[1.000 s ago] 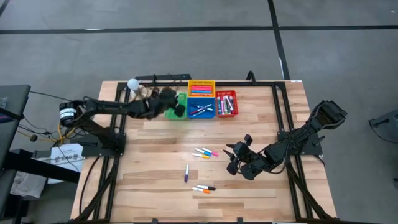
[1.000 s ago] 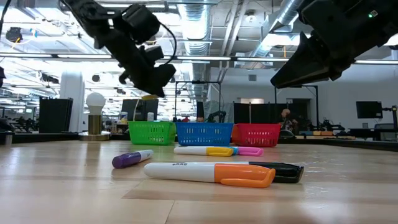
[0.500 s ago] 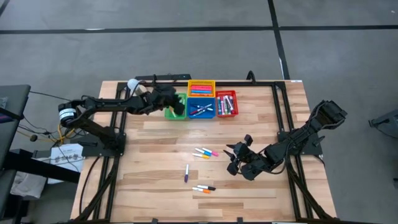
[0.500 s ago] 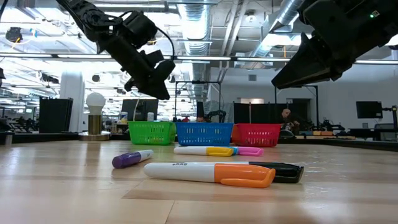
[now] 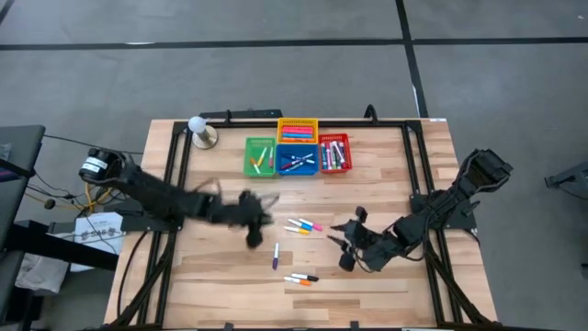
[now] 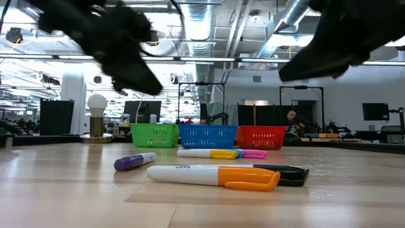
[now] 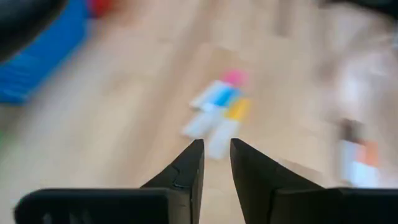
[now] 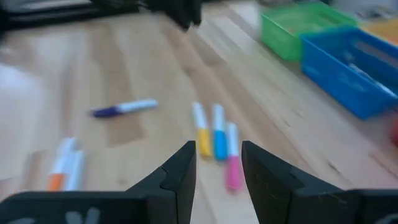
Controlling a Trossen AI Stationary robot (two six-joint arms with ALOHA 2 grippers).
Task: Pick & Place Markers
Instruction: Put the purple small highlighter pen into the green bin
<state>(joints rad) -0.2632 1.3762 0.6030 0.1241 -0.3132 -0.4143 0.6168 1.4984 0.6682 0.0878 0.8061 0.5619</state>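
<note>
Wooden desk (image 5: 230,294), mid-sort: left gripper (image 5: 253,219) and right gripper (image 5: 346,248), both slightly spread and empty, flank three markers (image 5: 304,224) near the centre. Descend squarely over one barrel; avoid its touching neighbours.

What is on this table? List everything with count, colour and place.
table: one, light wood
baskets: four; green, blue, red in a row at the far edge, yellow behind the blue; all hold markers
lamp: one, white bulb, far left corner
marker trio: three, yellow, blue and pink caps, mid-table
purple marker: one, nearer the front
marker pair: two, orange and black caps, nearest the front
left gripper: open, empty, left of the trio
right gripper: open, empty, right of the trio
</note>
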